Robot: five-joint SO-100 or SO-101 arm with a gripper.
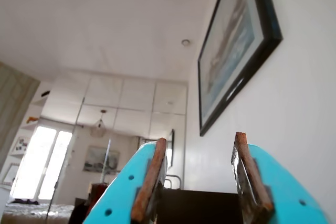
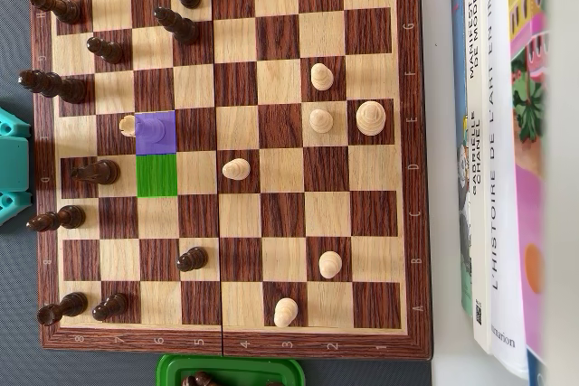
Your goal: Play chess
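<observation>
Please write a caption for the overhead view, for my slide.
Mid-game chessboard from above, one square purple, the next green.

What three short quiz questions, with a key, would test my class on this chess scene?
1. True or false: in the wrist view, the gripper holds a chess piece.
2. In the overhead view, the green square lies where? A) directly below the purple square; B) directly above it; C) to its right.
3. Fill in: the books lie along the chessboard's ___ edge in the overhead view.
Key: 1 false; 2 A; 3 right.
</observation>
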